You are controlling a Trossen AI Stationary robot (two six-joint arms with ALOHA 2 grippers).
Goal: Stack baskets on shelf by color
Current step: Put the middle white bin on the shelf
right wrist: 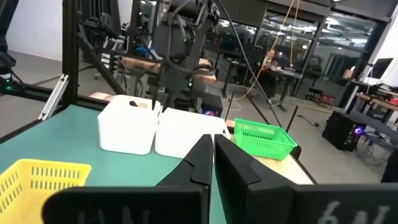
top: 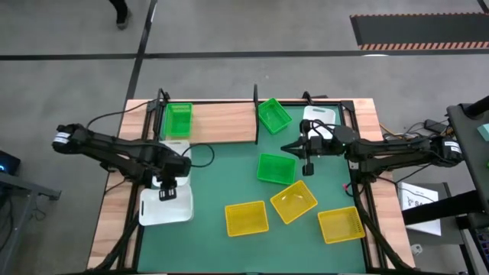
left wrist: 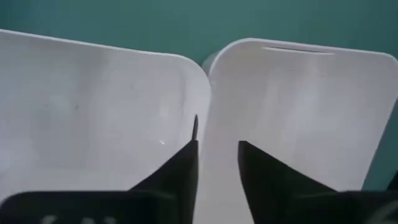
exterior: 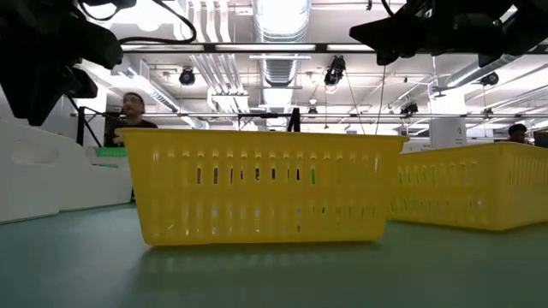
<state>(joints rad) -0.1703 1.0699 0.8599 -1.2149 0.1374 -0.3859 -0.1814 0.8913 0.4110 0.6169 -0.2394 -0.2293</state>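
**A:** Baskets first, starting from the left. Where are the white ones?

**B:** Two of them sit on the desk (top: pixel 114 229) between 8 and 9 o'clock. The near white basket (top: pixel 164 208) and the far white basket (top: pixel 177 147) lie side by side, their walls touching. The left claw (top: pixel 166 191) hangs right over that seam. Its fingers (left wrist: pixel 186 165) are a little apart, one above each basket.

**A:** Is it clamped on anything?

**B:** No, there is a narrow gap between the fingers, and the two meeting rims show in it.

**A:** And the shelf?

**B:** The shelf (top: pixel 221 122) runs from 11 to 12 o'clock. The shelved green basket (top: pixel 179 120) stands on its left end, and the rest of the board is bare wood. The tilted green basket (top: pixel 273 114) sits askew just beside the shelf's right end.

**A:** What about the middle of the desk?

**B:** The middle green basket (top: pixel 276 168) lies on the mat (top: pixel 229 164), just right of centre. The right claw (top: pixel 294 147) is between the two loose green baskets, with its fingers pressed together and holding nothing.

**A:** And the yellow ones?

**B:** The first yellow basket (top: pixel 246 218) is at 6 o'clock. The skewed yellow basket (top: pixel 294 201) is close beside it, and the last yellow basket (top: pixel 340 225) is at 5 o'clock.

**A:** What is farthest right along the far edge?

**B:** The third white basket (top: pixel 321 114), at 1 o'clock, beside the right arm.
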